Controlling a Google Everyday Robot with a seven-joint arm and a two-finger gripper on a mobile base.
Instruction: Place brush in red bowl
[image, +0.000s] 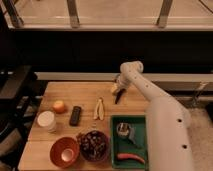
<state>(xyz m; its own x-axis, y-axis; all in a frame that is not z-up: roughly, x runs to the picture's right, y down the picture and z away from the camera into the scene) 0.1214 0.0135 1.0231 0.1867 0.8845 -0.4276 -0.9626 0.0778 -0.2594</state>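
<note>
White robot hand (117, 88), grip state indiscernible, by slim black brush (118, 96) at one o'clock on wooden bench (85, 95); round orange-red bowl (64, 151) at seven o'clock.

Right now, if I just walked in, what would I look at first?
Probably the big white arm leaning over the right side of the wooden table, with its pincer at the far edge, right by the brush. Then the red bowl at the near left corner, beside a bowl of dark berries.
</note>
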